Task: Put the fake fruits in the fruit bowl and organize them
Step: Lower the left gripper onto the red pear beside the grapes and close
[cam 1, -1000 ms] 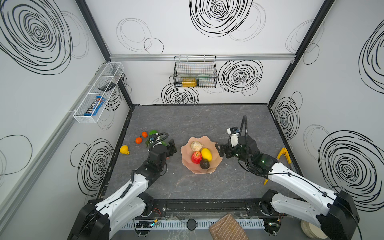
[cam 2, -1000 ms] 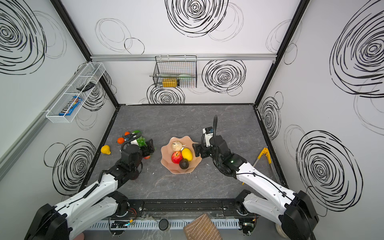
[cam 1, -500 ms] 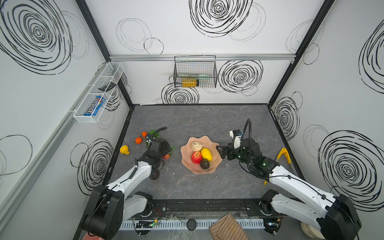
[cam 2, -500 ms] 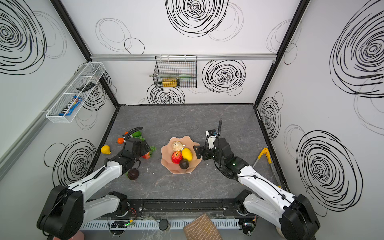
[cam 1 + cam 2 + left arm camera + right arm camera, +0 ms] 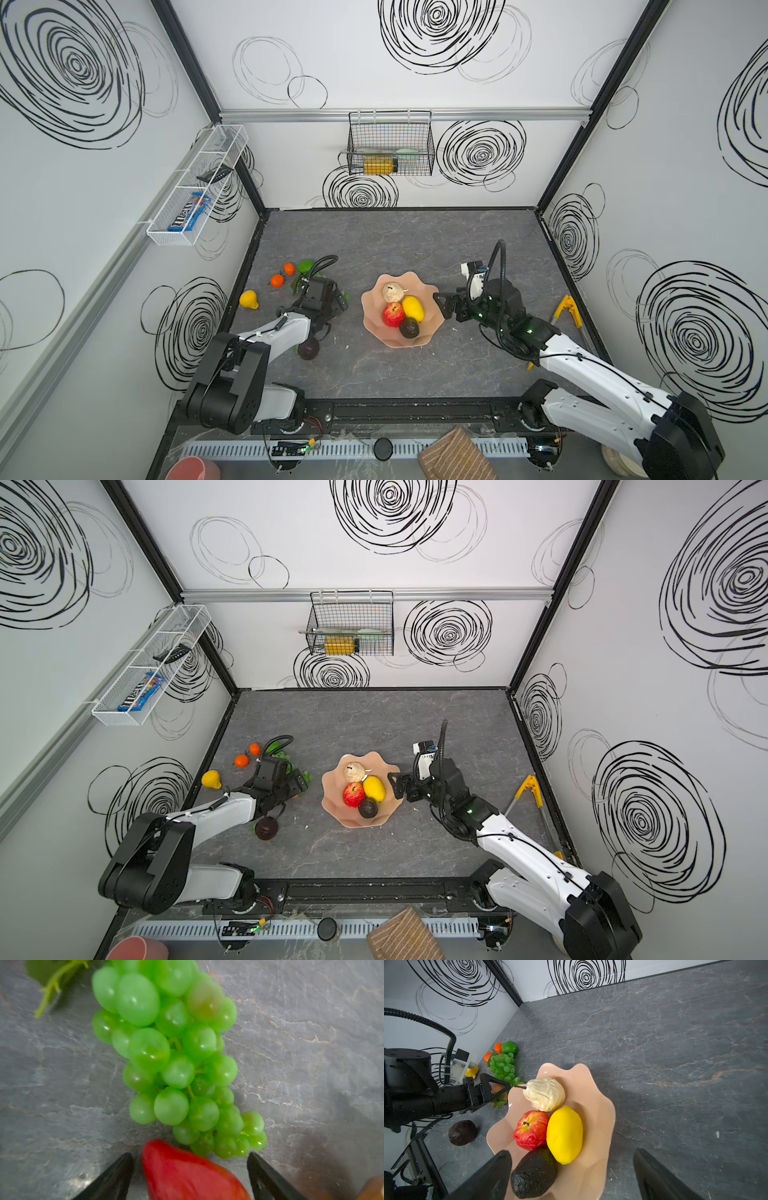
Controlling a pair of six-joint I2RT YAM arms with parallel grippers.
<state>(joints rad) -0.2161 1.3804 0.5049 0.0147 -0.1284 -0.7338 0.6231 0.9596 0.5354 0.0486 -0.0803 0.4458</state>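
Note:
The peach-pink fruit bowl [image 5: 395, 341] [image 5: 353, 820] [image 5: 598, 1105] holds a beige pear [image 5: 392, 292], a red apple [image 5: 392, 314], a lemon [image 5: 412, 308] and a dark avocado [image 5: 409, 328]. Left of it on the table lie two oranges [image 5: 277, 280], a lime [image 5: 306, 266], a yellow pear [image 5: 248, 299] and a dark round fruit [image 5: 308, 349]. My left gripper [image 5: 338, 303] [image 5: 189, 1155] is open, low over the table. It straddles a red strawberry [image 5: 187, 1174], with the grape bunch [image 5: 172, 1059] just beyond. My right gripper [image 5: 444, 305] [image 5: 572, 1151] is open and empty at the bowl's right rim.
Yellow-handled tongs [image 5: 567, 309] lie by the right wall. A wire basket [image 5: 390, 149] hangs on the back wall and a white wire shelf [image 5: 195, 187] on the left wall. A salmon bowl [image 5: 193, 469] and a striped cloth [image 5: 455, 457] sit beyond the front rail.
My left arm has folded down and its gripper has sunk towards the strawberry beside the grapes. The right gripper has barely shifted at the bowl's rim.

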